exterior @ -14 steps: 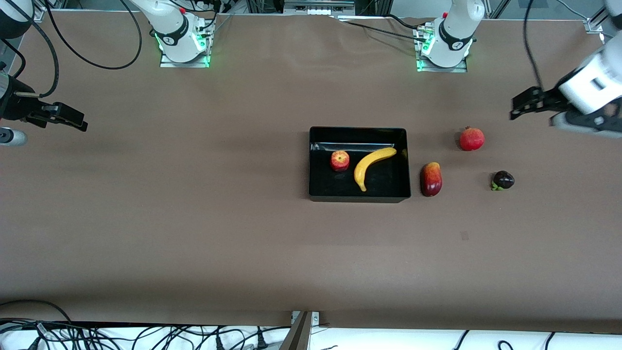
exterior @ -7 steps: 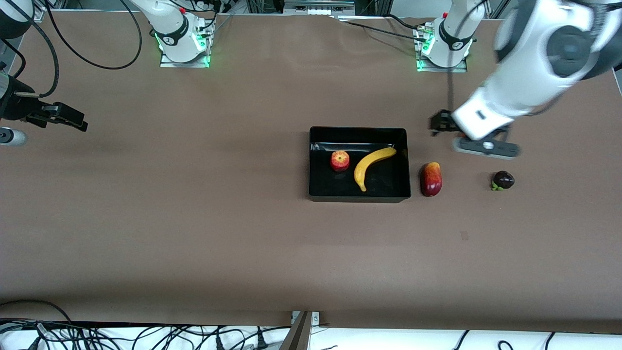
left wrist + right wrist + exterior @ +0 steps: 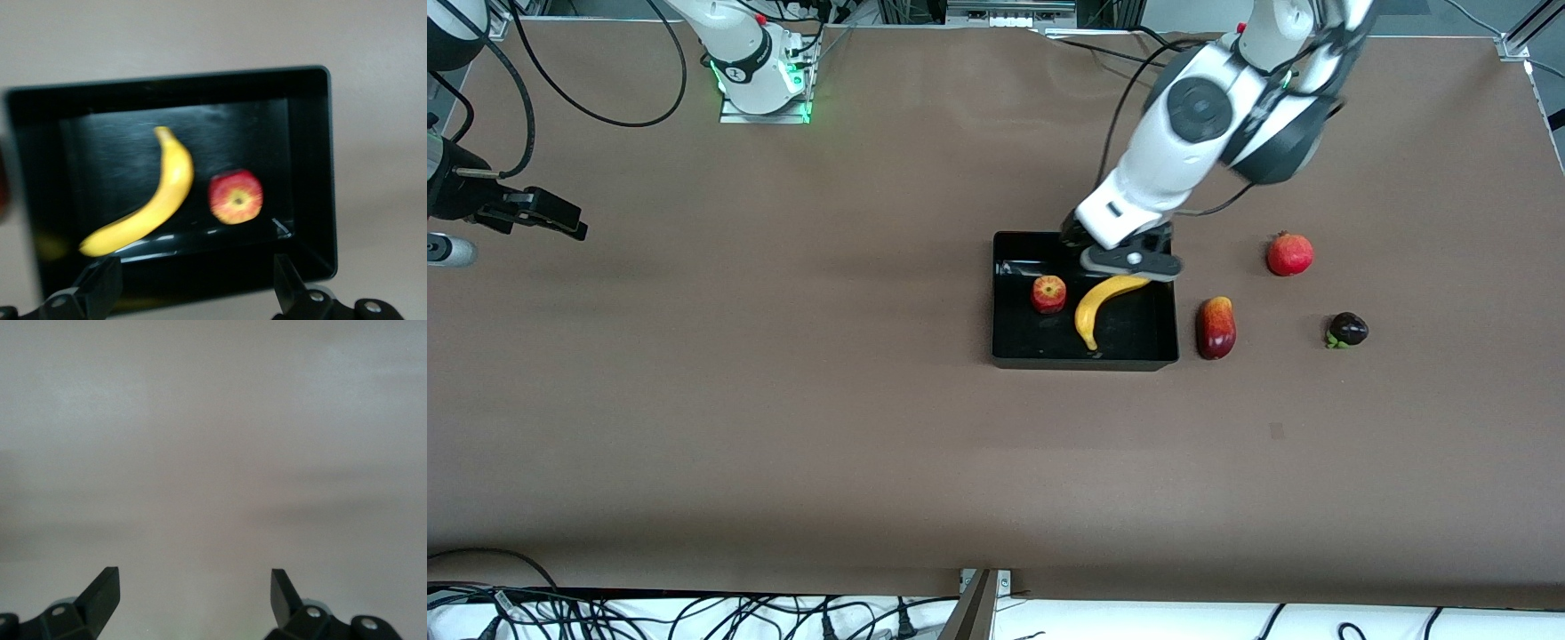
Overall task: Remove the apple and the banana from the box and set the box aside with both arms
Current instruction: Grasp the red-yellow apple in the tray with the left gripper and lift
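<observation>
The apple (image 3: 1048,293) and the banana (image 3: 1098,307) lie side by side in the black box (image 3: 1085,363) at mid-table. My left gripper (image 3: 1074,236) hangs over the box's wall farthest from the front camera, open and empty. In the left wrist view its fingers (image 3: 100,287) stand wide apart over that wall (image 3: 200,280), with the banana (image 3: 150,200) and the apple (image 3: 235,197) inside. My right gripper (image 3: 569,227) waits over bare table at the right arm's end, open and empty (image 3: 193,593).
A mango (image 3: 1216,327) lies beside the box toward the left arm's end. A pomegranate (image 3: 1290,253) and a small dark purple fruit (image 3: 1347,330) lie farther toward that end. Cables run along the table's edges.
My left arm has swung in from the left arm's end of the table, passing over the pomegranate, to the box's wall. The right arm and the fruits have not moved.
</observation>
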